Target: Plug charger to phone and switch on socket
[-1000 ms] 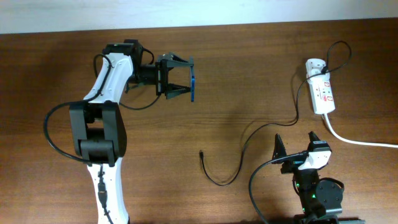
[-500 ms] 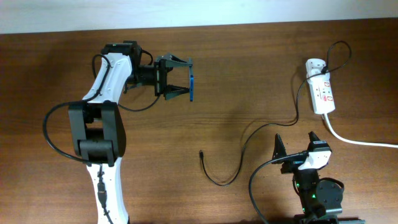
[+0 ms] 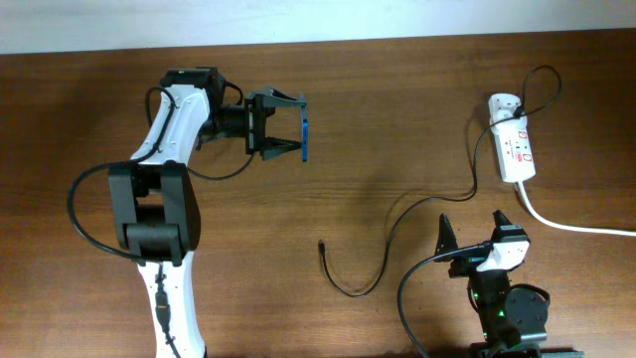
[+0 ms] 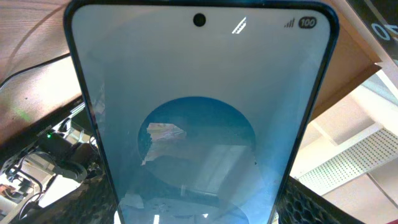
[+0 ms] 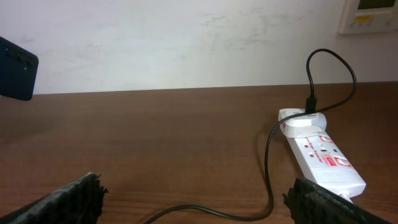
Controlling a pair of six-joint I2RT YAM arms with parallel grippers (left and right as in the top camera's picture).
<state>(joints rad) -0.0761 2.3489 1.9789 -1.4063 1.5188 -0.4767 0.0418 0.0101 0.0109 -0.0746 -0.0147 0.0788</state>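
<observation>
My left gripper [image 3: 295,126] is shut on the phone [image 3: 307,140], holding it on edge above the table at the upper left. In the left wrist view the phone's blue screen [image 4: 199,124] fills the frame between the fingers. The charger's thin black cable [image 3: 397,221] runs from the white adapter [image 3: 504,103] on the socket [image 3: 515,149] to its plug tip [image 3: 322,244] lying on the table at centre. My right gripper [image 3: 475,225] is open and empty at the front right, near the cable [image 5: 268,168]. The socket also shows in the right wrist view [image 5: 323,160].
The socket's thick white cord [image 3: 571,227] runs off to the right edge. A pale wall [image 3: 318,20] borders the far table edge. The held phone shows at the far left of the right wrist view [image 5: 15,76].
</observation>
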